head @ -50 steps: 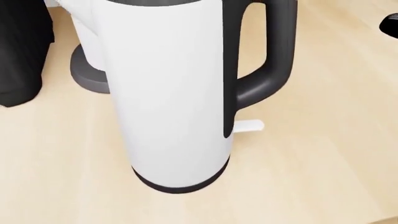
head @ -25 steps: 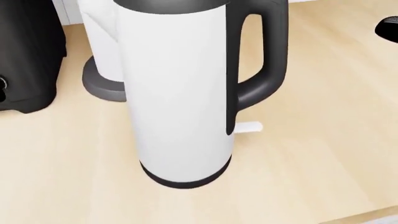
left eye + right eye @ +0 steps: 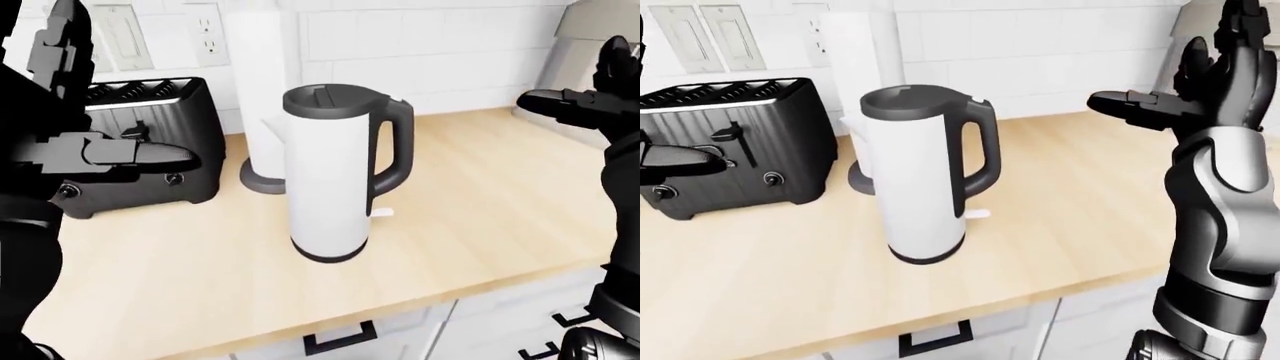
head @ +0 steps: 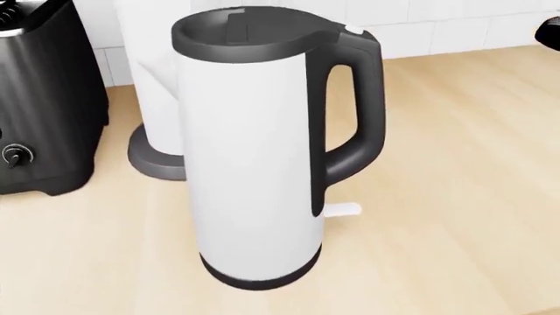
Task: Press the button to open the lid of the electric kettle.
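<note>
The electric kettle [image 4: 249,164] is white with a black lid [image 4: 249,33] and a black handle [image 4: 359,111]. It stands upright on the wooden counter [image 4: 455,197] with its lid shut. A small white piece [image 4: 352,29] sits at the top of the handle. My left hand [image 3: 150,157] is open and held in the air to the left of the kettle, apart from it. My right hand [image 3: 1145,103] is open and raised to the right of the kettle, also apart from it.
A black toaster [image 3: 735,135] stands left of the kettle. A white paper-towel roll on a dark base [image 3: 262,97] stands just behind the kettle. Wall outlets [image 3: 210,34] sit on the tiled wall. The counter's edge, with drawers [image 3: 340,337] beneath it, runs along the bottom.
The head camera has tilted up: the whole picture shifts down, so the kettle's lid and the top of its handle now show. The kettle itself has not moved.
</note>
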Available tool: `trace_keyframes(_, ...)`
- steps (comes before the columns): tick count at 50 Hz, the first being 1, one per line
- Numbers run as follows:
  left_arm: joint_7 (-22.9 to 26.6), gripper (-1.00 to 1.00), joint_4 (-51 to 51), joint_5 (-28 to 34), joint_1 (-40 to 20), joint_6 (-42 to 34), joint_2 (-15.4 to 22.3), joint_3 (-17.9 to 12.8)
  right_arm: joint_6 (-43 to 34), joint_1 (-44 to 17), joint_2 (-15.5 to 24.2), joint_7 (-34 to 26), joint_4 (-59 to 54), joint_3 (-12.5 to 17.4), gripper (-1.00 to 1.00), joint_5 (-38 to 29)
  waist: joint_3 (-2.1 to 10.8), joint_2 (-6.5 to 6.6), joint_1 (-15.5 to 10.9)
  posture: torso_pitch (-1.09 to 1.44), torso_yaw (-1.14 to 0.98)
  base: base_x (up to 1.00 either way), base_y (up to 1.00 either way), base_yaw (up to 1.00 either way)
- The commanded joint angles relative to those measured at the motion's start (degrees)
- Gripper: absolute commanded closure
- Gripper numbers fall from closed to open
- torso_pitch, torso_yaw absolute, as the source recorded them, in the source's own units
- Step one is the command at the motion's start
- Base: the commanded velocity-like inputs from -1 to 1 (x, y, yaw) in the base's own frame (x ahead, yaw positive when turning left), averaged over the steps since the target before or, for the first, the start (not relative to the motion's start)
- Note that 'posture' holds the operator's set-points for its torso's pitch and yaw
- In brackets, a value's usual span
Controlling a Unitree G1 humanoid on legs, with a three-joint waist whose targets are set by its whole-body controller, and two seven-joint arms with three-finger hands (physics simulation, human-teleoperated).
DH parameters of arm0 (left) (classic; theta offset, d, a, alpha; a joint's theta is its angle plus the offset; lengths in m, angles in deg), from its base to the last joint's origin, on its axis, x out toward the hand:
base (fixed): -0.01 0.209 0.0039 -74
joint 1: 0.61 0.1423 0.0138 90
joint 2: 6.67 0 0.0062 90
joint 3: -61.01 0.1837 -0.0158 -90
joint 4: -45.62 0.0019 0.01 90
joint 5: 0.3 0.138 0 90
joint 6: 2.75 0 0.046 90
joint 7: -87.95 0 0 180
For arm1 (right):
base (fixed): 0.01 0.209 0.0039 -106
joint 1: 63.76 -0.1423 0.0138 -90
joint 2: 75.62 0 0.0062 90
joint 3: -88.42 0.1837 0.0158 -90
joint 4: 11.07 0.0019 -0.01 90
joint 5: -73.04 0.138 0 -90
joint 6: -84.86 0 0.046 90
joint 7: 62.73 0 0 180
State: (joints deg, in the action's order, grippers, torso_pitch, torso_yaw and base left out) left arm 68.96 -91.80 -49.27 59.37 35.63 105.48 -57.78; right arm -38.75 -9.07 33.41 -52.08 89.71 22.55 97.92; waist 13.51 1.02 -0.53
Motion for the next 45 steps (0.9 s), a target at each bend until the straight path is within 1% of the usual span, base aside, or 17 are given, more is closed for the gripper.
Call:
trace_keyframes(1, -0.63, -1.00, 0.07, 0.61, -1.00, 1.17, 0.83, -0.32, 0.70, -1.73, 0.81, -0.27, 1.43, 0.14, -1.00, 0.05, 0.35, -0.17, -0.05, -0.37, 0.00, 0.00, 0.00, 0.00)
trace_keyframes(9, -1.06, -1.00, 0.00, 0.50, -1.12, 0.28, 0.71, -0.21, -0.42, -2.15, -0.24, -1.49, 2.10, -1.31, -1.00, -1.73, 0.75, -0.14, -0.16, -0.37, 0.00, 0.00, 0.00, 0.00)
trace_keyframes(14, -1.27, -1.00, -0.33, 0.85, -0.87, -0.43, 0.36, 0.19, 0.16, -2.76, -1.71, -2.59, 1.21, -2.56, -1.00, -3.53, 0.83, -0.04, -0.18, -0.37, 0.00, 0.00, 0.00, 0.00)
trace_keyframes(16, -0.96, -1.00, -0.40, 1.16, -0.84, -0.70, 0.33, 0.31, 1.01, -3.84, -2.15, -2.77, -0.70, -3.00, -1.00, -4.28, 0.87, 0.03, -0.18, -0.37, 0.00, 0.00, 0.00, 0.00)
trace_keyframes(21, -0.69, -1.00, -0.74, 1.44, -1.22, -0.98, -0.18, 0.41, 2.70, -7.45, -3.32, -3.98, -5.05, -5.58, -1.00, -6.75, 0.97, 0.26, -0.08, -0.37, 0.00, 0.00, 0.00, 0.00)
trace_keyframes(26, -0.78, -1.00, -0.77, 1.25, -1.09, -1.10, -0.46, 0.19, 2.78, -10.34, -4.41, -4.71, -7.44, -6.91, -1.00, -8.32, 0.98, 0.45, -0.02, -0.37, 0.00, 0.00, 0.00, 0.00)
trace_keyframes(37, -1.41, -1.00, -0.77, 0.30, -1.25, -1.16, -0.08, -0.01, 0.35, -17.89, -4.18, -4.78, -14.21, -7.89, -1.00, -7.67, 0.81, 0.65, 0.03, -0.37, 0.00, 0.00, 0.00, 0.00)
trace_keyframes(45, -1.95, -1.00, -0.60, -0.25, -1.65, -1.08, 0.33, 0.21, -0.81, -21.32, -4.55, -6.94, -17.22, -9.17, -1.00, -6.28, 0.62, 0.85, 0.15, -0.37, 0.00, 0.00, 0.00, 0.00)
